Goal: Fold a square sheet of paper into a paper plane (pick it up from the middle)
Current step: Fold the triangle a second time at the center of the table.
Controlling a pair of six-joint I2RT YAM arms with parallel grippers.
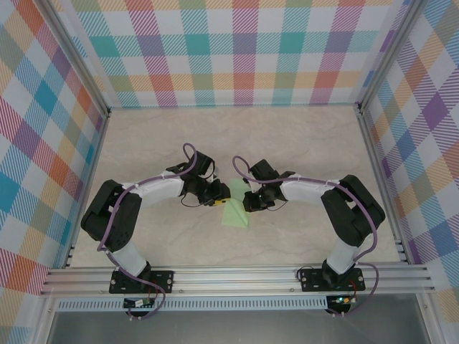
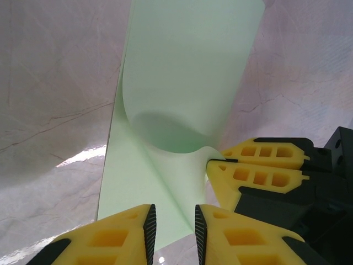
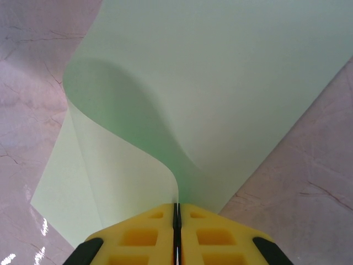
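Sq sheet of paper point(image 1: 235, 213) sits mid-table point(image 1: 301, 143), bit closer to the near edge. Right gripper point(image 3: 177, 207) is clenched on one edge, curling it up n over. Left gripper point(image 2: 175, 212) is just beside it, jaws apart, nothing pinched afaict.

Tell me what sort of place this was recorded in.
Likely a purpose-built robot test cell, not a home or workshop: a marble-look tabletop boxed in by an aluminium frame, bright plaid panels as walls, and the left arm and right arm bolted to the front rail.
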